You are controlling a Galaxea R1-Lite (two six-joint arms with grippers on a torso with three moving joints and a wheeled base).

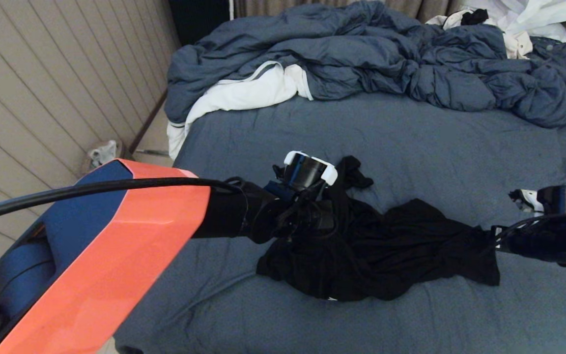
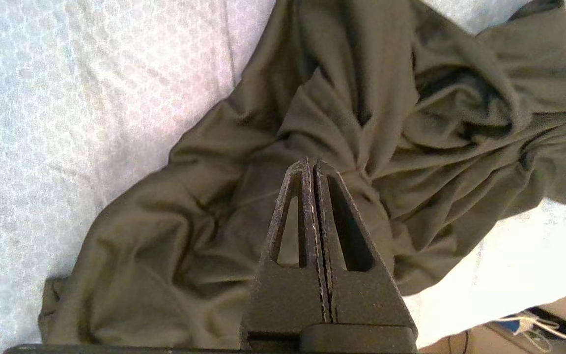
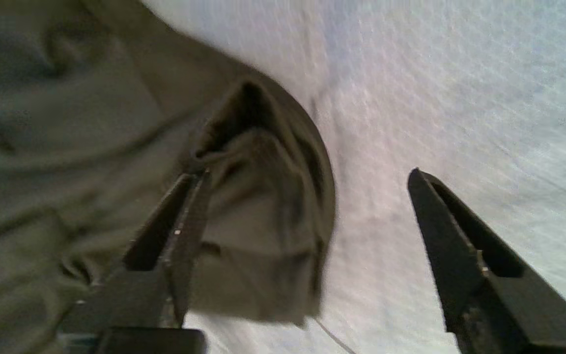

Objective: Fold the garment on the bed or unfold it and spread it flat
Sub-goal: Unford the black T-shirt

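Lying bunched in a dark heap on the bed [image 1: 410, 147], toward its near edge and well short of the duvet [image 1: 386, 59] piled along the far side, the garment [image 1: 386, 246] is neither folded nor spread.

The risk I see sits at its right end. The right hand [image 3: 307, 196] stands wide open with a loose flap of the black knit against one finger and bare sheet under the other. If it closes here it may catch only that thin edge, which could slip out under any pull, or pinch the sheet along with it and drag the bedding. The soft cloth would probably stretch and twist rather than open flat if tugged unevenly.

The left hand [image 2: 312, 164] hangs over the garment's left part, its fingers pressed together with nothing visibly between them; the crumpled cloth lies right beneath its tip. With no hold on that side, a pull from the right would likely just slide the whole heap across the bed.
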